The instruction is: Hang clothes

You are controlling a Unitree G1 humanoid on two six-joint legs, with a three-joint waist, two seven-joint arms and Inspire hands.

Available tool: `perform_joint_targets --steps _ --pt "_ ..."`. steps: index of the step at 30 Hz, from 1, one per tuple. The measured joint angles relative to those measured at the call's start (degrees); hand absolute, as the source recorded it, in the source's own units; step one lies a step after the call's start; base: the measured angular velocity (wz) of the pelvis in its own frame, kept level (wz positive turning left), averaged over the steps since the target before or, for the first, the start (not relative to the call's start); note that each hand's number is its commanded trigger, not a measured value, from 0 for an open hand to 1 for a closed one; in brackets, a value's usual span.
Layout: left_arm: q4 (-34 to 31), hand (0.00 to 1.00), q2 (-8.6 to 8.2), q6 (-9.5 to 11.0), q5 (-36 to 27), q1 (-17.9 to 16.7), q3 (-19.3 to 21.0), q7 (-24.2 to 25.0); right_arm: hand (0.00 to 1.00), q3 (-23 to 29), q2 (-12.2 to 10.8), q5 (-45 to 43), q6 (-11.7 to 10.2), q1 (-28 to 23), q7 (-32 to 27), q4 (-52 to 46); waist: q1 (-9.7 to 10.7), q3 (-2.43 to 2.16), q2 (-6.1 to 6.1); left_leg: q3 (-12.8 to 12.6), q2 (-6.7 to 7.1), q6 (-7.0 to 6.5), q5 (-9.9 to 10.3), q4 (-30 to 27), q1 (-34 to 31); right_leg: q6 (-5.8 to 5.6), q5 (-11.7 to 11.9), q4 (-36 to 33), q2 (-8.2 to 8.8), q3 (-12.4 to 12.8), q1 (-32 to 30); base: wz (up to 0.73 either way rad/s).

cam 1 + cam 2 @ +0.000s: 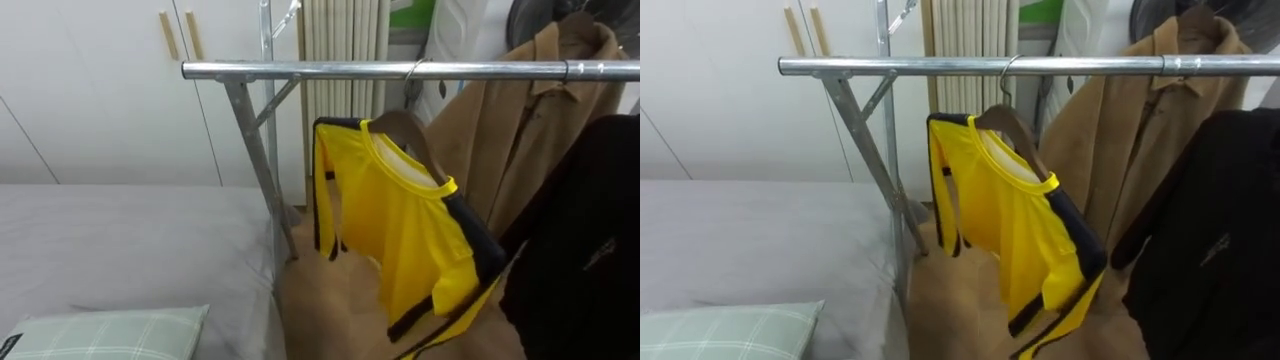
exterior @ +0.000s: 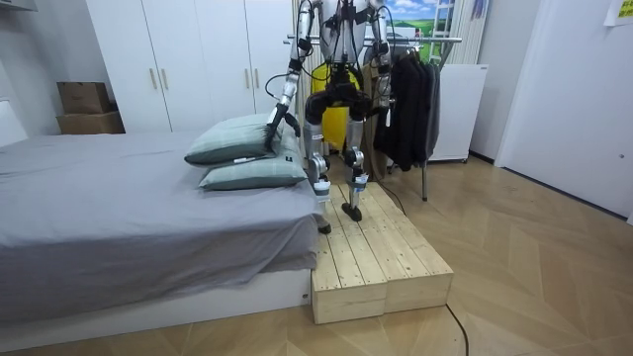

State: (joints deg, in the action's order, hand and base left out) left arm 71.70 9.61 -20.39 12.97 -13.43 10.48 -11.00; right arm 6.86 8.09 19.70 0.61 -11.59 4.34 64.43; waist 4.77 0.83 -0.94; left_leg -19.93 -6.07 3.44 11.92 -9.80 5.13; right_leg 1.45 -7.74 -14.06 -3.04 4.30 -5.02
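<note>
The yellow shirt [image 1: 400,220] hangs under the rail [image 1: 400,70] on a brown hanger [image 1: 410,135], with the hook over the bar. It sits between the rack's slanted leg and the tan coat [image 1: 520,120]. A black garment [image 1: 590,250] hangs farther along the same rail, past the coat. The bed [image 1: 130,240] lies below the rail's free end.

In the room view I stand on a wooden platform [image 2: 381,262] facing the rail. My left hand [image 2: 274,121] is low, well under the rail and close to the pillows [image 2: 232,143]. My right hand [image 2: 379,99] is down beside the dark clothes. The fingers of the left hand are wide open, and they hold nothing. I cannot tell how far the fingers of the right hand are open, or whether they hold anything.

I judge the shirt to be light, thin and slick. It is soft cloth that gives no resistance and would slide off a tilted hanger. It hangs skewed, with one sleeve dropping lower than the other. If it needs straightening, I would grip the stiff hanger just under its hook, not the cloth. A pull on the fabric would likely drag the collar off the hanger's arm.
</note>
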Motion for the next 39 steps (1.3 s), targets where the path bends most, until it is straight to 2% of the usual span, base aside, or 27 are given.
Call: perform_joint_targets --steps 4,10,15,19,25,28,31,32,34,35,36,37,38,39 --pt "0.01 0.0 0.02 0.0 -0.01 0.0 -0.68 0.41 0.0 -0.01 -0.01 -1.13 -0.1 0.37 -0.08 0.57 0.09 0.09 -0.15 0.27 0.07 -0.1 0.06 -0.06 -0.16 0.0 0.0 0.15 0.12 -0.26 0.1 0.04" --pt "0.01 0.0 0.14 0.47 -0.07 0.57 -4.33 0.9 0.0 -1.57 0.55 -3.57 -0.59 1.61 -0.56 0.72 -0.23 0.2 -0.4 1.97 0.23 -0.31 0.18 -0.7 -1.26 -0.2 -0.2 0.29 0.75 -2.3 0.05 0.15" --pt "0.21 0.0 0.23 2.03 -3.9 0.55 -4.96 2.87 0.0 -1.64 0.74 -6.3 -0.66 3.47 -0.56 0.95 -0.61 0.25 -0.63 3.27 0.55 -0.49 0.29 -0.97 -1.46 -0.3 -0.54 0.31 1.43 -4.15 0.55 0.13" --pt "0.21 0.0 0.23 2.2 -5.44 0.66 -5.16 3.67 0.0 -1.75 0.78 -6.71 -0.64 3.42 -0.59 1.19 -0.55 0.24 -0.66 4.7 0.84 -0.54 0.31 -0.95 -1.27 -0.32 -0.87 0.49 2.01 -5.96 1.57 0.2" --pt "-0.07 0.0 0.34 2.34 -5.8 0.72 -5.52 5.21 0.0 -3.13 1.1 -9.93 -0.42 4.44 -0.66 1.99 -1.72 0.13 -0.24 5.86 0.77 -0.53 0.37 -1.13 -0.55 -0.26 -1.61 0.41 2.03 -6.94 2.79 0.11" --pt "-0.04 0.0 0.54 2.36 -6.03 1.25 -7.68 5.23 0.0 -5.79 1.51 -11.39 -0.27 5.36 -0.8 1.99 -2.3 0.19 -0.57 6.72 0.66 -0.35 0.49 -1.85 -0.92 0.05 -1.9 0.26 2.2 -8.21 3.16 0.18" --pt "0.02 0.0 0.48 3.37 -6.34 2.09 -8.52 5.22 0.0 -7.02 2.31 -15.72 0.09 7.08 -0.83 2.04 -3.13 0.2 -0.99 8.11 0.7 -0.33 0.46 -2.74 -2.42 0.28 -2.4 -0.35 2.79 -9.99 2.58 0.29" --pt "0.03 0.0 0.35 3.88 -6.62 2.11 -8.81 5.26 0.0 -7.82 2.98 -16.29 0.11 7.47 -0.7 2.24 -3.24 0.22 -1.48 8.93 0.73 -0.32 0.47 -3.21 -2.84 0.37 -2.72 -0.54 2.97 -10.99 2.74 0.43" --pt "0.01 0.0 0.17 4.69 -6.49 2.36 -9.68 5.47 0.0 -8.38 3.56 -17.78 0.13 7.9 -0.58 2.26 -3.4 0.01 -2.01 10.61 0.78 -0.32 0.48 -4.27 -4.03 0.66 -3.01 -0.67 3.27 -12.8 2.87 0.54" --pt "-0.03 0.0 0.14 5.0 -6.52 2.97 -10.07 5.54 0.0 -8.8 4.05 -18.59 0.15 8.23 -0.62 2.25 -3.49 0.23 -2.81 11.3 0.75 -0.3 0.39 -5.38 -5.31 0.93 -3.2 -0.7 3.53 -14.47 2.84 0.75" --pt "-0.33 0.0 0.05 5.66 -6.51 3.33 -10.21 5.59 0.0 -8.84 4.55 -20.07 0.17 8.46 -0.64 2.08 -3.6 0.08 -3.08 11.31 0.75 -0.41 -0.02 -6.69 -6.9 1.25 -3.59 -1.09 3.86 -16.48 2.78 0.8" --pt "-0.67 0.0 0.06 5.89 -6.51 3.49 -10.32 5.69 0.0 -8.83 4.74 -20.75 0.2 8.49 -0.65 1.87 -3.68 0.07 -3.32 11.31 0.76 -0.28 -0.38 -7.15 -7.64 1.4 -3.86 -1.56 4.05 -17.41 2.61 0.95" --pt "-1.52 0.0 0.27 6.3 -6.49 3.69 -10.82 5.99 0.0 -8.76 4.99 -22.85 0.21 8.78 -0.7 1.63 -3.6 0.0 -3.37 11.39 0.88 -0.24 -1.2 -7.44 -8.85 1.49 -4.36 -1.73 4.57 -19.83 2.64 1.08" --pt "-2.62 0.0 0.5 6.62 -6.51 4.2 -10.78 6.48 0.0 -8.59 5.02 -24.54 0.25 8.9 -0.75 1.87 -3.58 -0.02 -3.22 9.82 0.93 -0.37 -2.72 -6.34 -9.61 1.95 -4.71 -1.48 5.37 -22.85 2.88 1.19"
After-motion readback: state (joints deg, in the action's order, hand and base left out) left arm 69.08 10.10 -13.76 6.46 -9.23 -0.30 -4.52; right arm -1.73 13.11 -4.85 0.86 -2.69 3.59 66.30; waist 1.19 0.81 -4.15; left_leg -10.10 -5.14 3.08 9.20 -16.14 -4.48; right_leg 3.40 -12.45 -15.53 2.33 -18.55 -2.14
